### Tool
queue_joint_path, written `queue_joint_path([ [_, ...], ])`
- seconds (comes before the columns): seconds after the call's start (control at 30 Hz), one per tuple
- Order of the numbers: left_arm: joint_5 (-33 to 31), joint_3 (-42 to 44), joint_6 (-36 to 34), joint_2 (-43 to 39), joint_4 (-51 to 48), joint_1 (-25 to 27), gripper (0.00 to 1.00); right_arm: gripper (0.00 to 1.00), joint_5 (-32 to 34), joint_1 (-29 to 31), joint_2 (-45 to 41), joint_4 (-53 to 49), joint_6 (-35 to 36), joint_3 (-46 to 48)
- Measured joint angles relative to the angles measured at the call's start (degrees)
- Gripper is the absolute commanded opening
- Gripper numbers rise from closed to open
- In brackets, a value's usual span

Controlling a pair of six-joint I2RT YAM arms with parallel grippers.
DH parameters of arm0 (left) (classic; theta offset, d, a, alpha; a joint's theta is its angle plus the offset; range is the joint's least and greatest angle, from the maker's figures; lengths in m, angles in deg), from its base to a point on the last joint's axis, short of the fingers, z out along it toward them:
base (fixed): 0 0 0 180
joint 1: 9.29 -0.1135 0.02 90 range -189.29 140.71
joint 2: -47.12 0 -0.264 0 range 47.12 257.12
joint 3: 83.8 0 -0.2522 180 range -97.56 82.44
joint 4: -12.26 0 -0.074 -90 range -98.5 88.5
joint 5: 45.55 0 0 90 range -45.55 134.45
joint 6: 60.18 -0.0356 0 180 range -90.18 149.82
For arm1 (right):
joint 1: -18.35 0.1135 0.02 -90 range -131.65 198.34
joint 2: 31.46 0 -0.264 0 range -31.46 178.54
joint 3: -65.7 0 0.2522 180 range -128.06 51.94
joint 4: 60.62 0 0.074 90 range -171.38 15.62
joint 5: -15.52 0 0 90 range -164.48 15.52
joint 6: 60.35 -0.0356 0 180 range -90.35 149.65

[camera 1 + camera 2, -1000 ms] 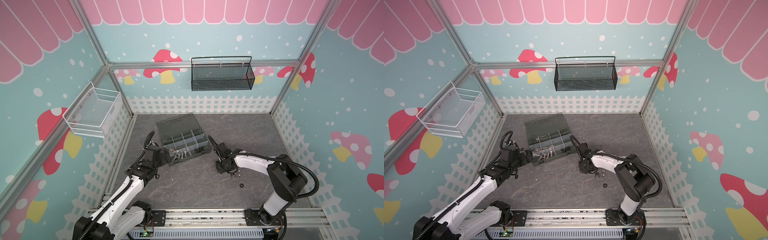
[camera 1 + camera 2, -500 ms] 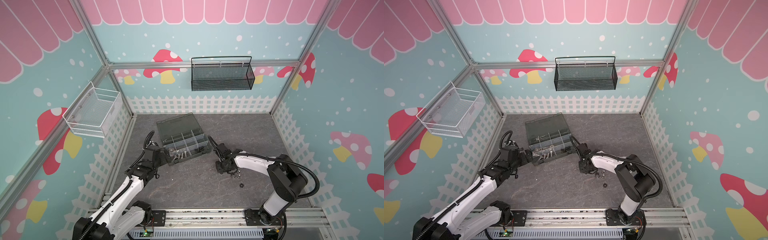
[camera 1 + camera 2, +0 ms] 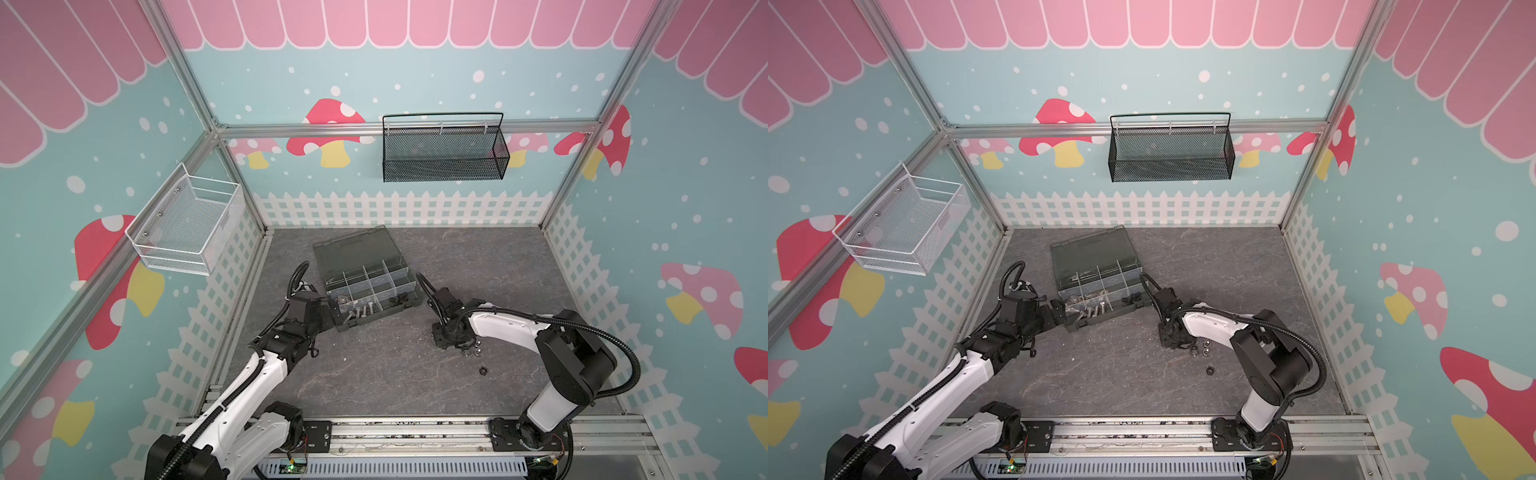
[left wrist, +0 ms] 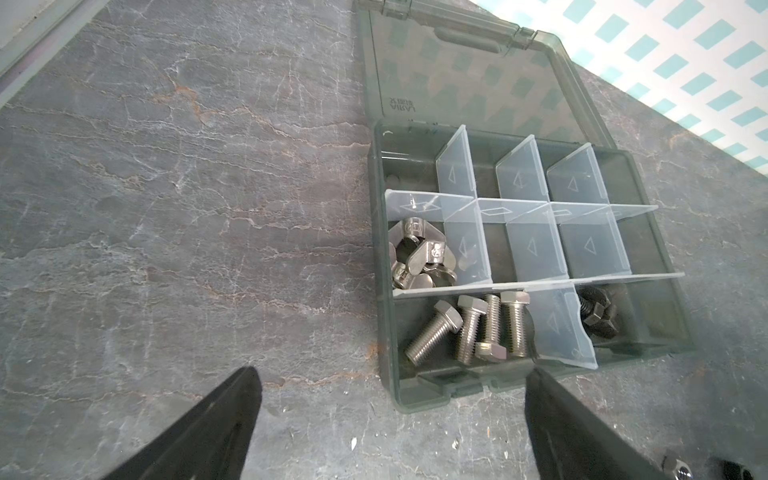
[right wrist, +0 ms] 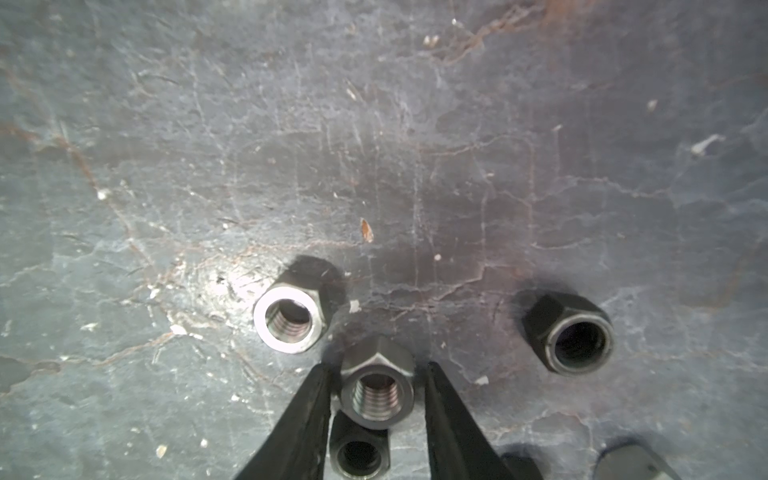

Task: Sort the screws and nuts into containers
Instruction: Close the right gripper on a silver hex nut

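Straddling nut (image 5: 377, 392): my right gripper (image 5: 377, 366), slightly parted, not clamping.
My left gripper (image 4: 392, 372): wide, empty.
Floor (image 5: 374, 124): grey veined slate.
Walls (image 3: 415, 83): teal, mushrooms.

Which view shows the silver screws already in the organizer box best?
The left wrist view: the silver screws lie large and sharp, four in one compartment of the organizer box. In both top views the screws are only small glints; the right wrist view shows nuts on the table, no screws.

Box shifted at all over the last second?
No. The box sits at the same spot and angle against the white fence in both top views.
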Motion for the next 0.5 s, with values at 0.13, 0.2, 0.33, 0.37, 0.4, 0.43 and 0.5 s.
queue_joint_path([
  [0.13,0.22,-0.11,0.00,0.02,0.00,0.00,1.00,0.32,0.24,0.17,0.15,0.07,0.02,-0.09],
  [0.2,0.22,-0.11,0.00,0.02,0.00,0.00,1.00,0.32,0.22,0.17,0.24,0.22,0.00,-0.17],
  [0.33,0.24,-0.11,0.00,0.02,0.00,0.00,1.00,0.33,0.24,0.17,0.31,0.31,0.02,-0.17],
  [0.37,0.24,-0.11,0.00,0.02,0.00,0.00,1.00,0.33,0.26,0.17,0.33,0.33,0.00,-0.17],
  [0.4,0.24,-0.11,0.00,0.02,0.00,0.00,1.00,0.33,0.28,0.17,0.42,0.42,0.02,-0.17],
  [0.43,0.26,-0.11,0.00,0.02,0.00,0.00,1.00,0.33,0.31,0.17,0.50,0.46,0.02,-0.24],
  [0.5,0.26,-0.11,0.00,0.02,0.00,0.00,1.00,0.32,0.42,0.17,0.74,0.68,0.04,-0.48],
])
